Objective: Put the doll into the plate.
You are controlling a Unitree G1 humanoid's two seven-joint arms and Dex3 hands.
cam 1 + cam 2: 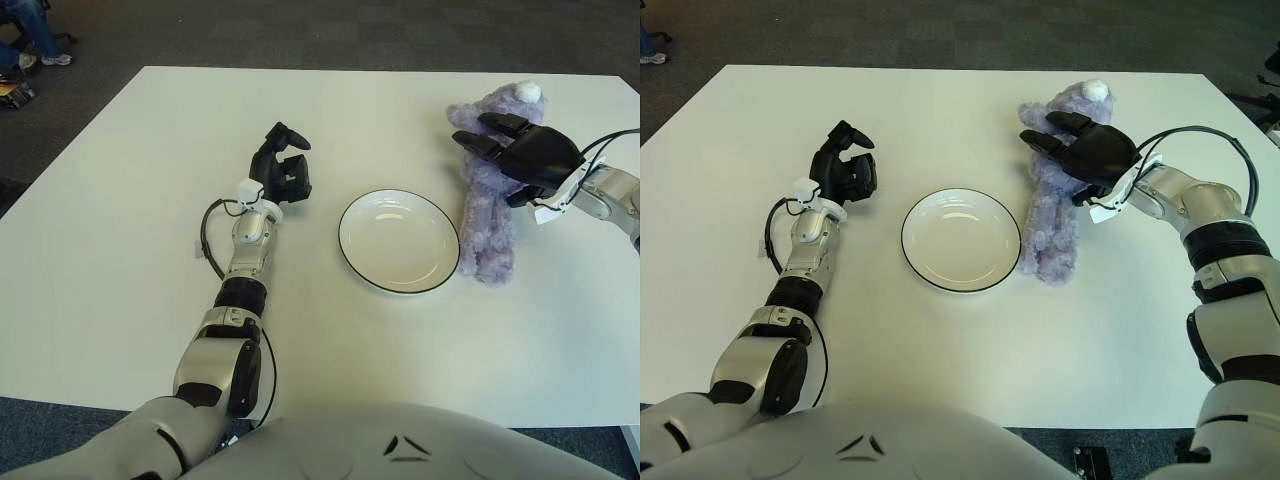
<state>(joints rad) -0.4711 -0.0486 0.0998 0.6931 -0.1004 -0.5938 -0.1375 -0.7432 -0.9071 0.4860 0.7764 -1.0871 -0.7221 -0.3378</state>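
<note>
The right hand (522,157) hovers over the purple doll (490,205), fingers spread and gripping nothing. The doll lies on the table's (120,220) right half, just beside the empty plate (398,240). Reaching is underway; next it must lower and close. The left hand (280,172) shows left of the plate.

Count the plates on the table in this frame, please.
1. The white plate sits at the table's centre, empty, between the left hand and the purple doll, which lies just right of it with the right hand over its upper body.
</note>
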